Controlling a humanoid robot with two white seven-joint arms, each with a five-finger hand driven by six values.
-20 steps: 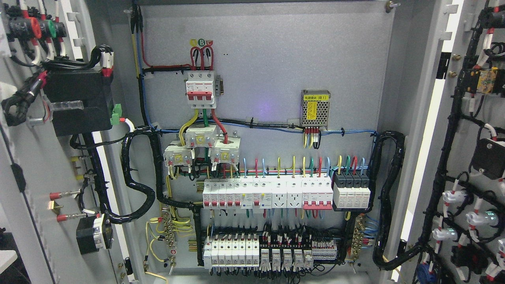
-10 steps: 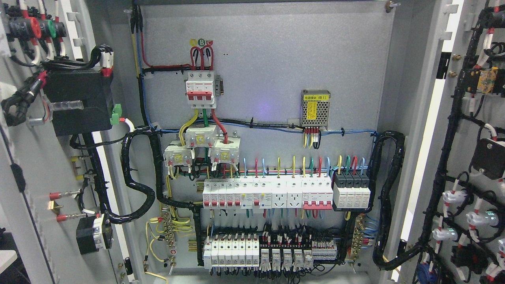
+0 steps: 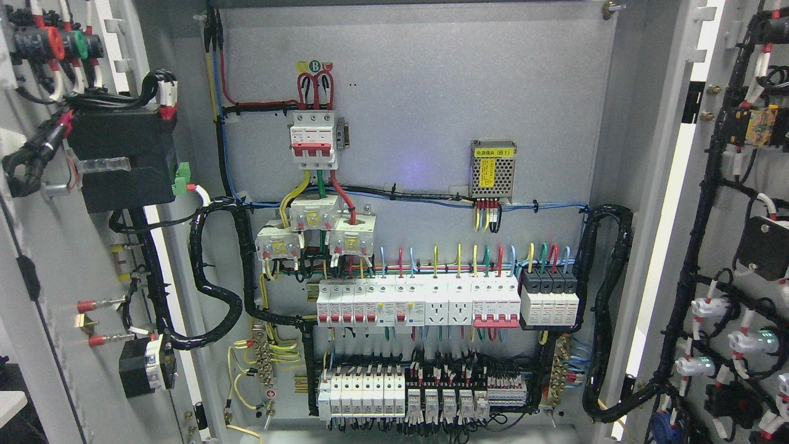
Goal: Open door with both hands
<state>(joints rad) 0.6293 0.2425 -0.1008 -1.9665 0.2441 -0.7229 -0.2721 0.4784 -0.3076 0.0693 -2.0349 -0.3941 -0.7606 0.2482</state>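
Grey metal cabinet's left door (image 3: 55,265) and right door (image 3: 727,246) standing swung wide, exposing grey back panel of white breakers (image 3: 419,302). Neither hand showing; grip state unknowable. Opening looking finished; next likely arms retracting clear.

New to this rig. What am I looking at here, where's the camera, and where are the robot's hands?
This is one view, taken from a camera on a humanoid robot's head. It faces an electrical cabinet with both doors swung open: the left door and the right door show their wired inner sides. Between them is the grey back panel, carrying a red-handled main breaker, a small meshed power supply and a row of white breakers. Neither robot hand is in the picture, so nothing is seen being held.
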